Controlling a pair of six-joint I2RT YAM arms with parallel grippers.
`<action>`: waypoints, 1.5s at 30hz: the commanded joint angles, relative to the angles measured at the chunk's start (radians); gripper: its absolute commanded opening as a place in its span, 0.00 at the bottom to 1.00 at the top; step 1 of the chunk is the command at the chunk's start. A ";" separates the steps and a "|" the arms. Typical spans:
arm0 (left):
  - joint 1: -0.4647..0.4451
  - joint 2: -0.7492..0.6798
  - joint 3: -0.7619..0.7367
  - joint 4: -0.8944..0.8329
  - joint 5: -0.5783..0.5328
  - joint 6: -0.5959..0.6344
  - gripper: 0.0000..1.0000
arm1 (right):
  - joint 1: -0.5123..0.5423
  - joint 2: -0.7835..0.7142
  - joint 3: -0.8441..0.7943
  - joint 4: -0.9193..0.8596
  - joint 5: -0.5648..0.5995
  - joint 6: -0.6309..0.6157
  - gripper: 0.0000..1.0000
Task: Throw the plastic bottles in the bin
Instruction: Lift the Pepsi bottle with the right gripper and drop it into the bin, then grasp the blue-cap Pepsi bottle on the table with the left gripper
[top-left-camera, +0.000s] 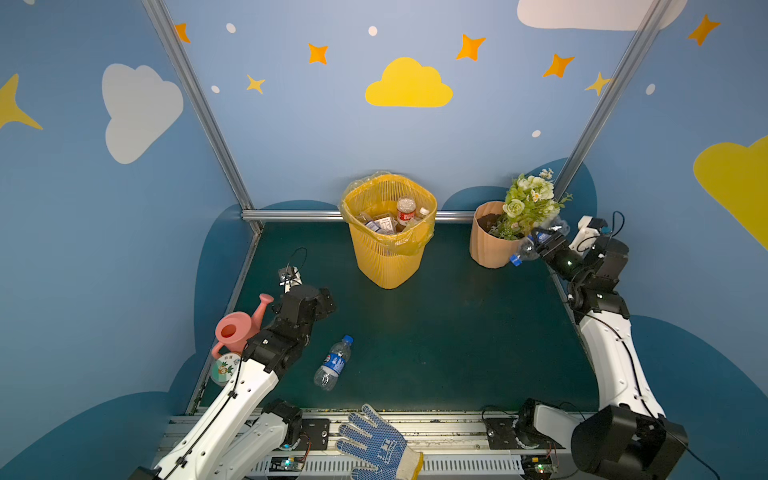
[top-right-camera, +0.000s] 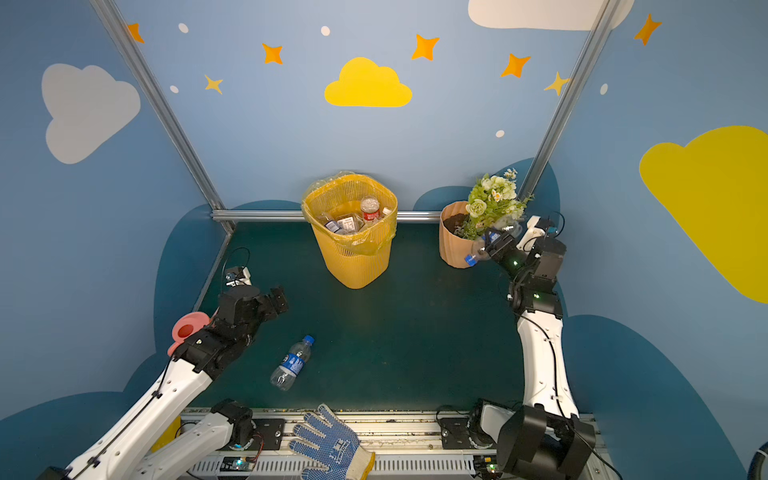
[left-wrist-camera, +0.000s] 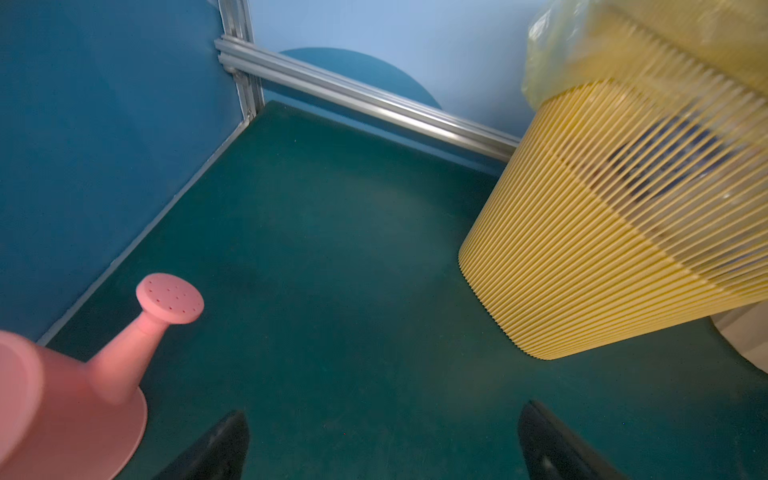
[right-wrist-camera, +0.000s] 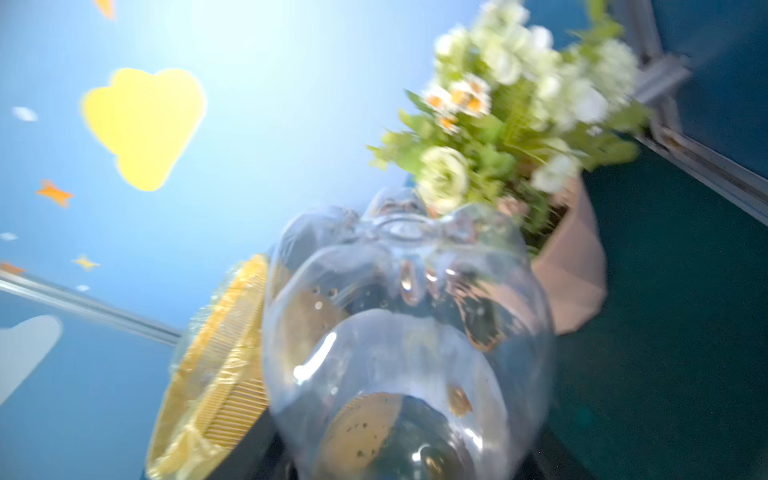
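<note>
The yellow slatted bin (top-left-camera: 388, 253) (top-right-camera: 353, 257) stands at the back middle, lined with a yellow bag, and several plastic bottles (top-left-camera: 405, 211) lie inside. One blue-capped bottle (top-left-camera: 334, 363) (top-right-camera: 293, 363) lies on the green mat at front left. My right gripper (top-left-camera: 545, 242) (top-right-camera: 496, 242) is shut on another clear, blue-capped bottle (top-left-camera: 527, 248) (right-wrist-camera: 407, 332), held in the air beside the flower pot. My left gripper (top-left-camera: 326, 301) (left-wrist-camera: 382, 415) hovers open and empty over the mat, left of the bin (left-wrist-camera: 602, 228).
A pink watering can (top-left-camera: 239, 328) (left-wrist-camera: 62, 395) and a round jar with a green-white lid (top-left-camera: 224, 369) sit at the left edge. A peach pot (top-left-camera: 486, 249) with flowers (top-left-camera: 530, 199) stands back right. A blue-white glove (top-left-camera: 378, 444) lies on the front rail.
</note>
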 joint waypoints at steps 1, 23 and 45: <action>0.007 0.007 -0.004 -0.033 0.019 -0.049 1.00 | 0.087 -0.003 0.098 0.142 0.033 0.045 0.60; 0.007 0.036 0.072 -0.205 0.074 -0.059 1.00 | 0.542 0.725 1.206 -0.405 -0.004 -0.148 0.93; -0.252 0.155 -0.013 -0.341 0.166 -0.260 1.00 | 0.254 0.123 0.126 -0.263 0.007 -0.162 0.93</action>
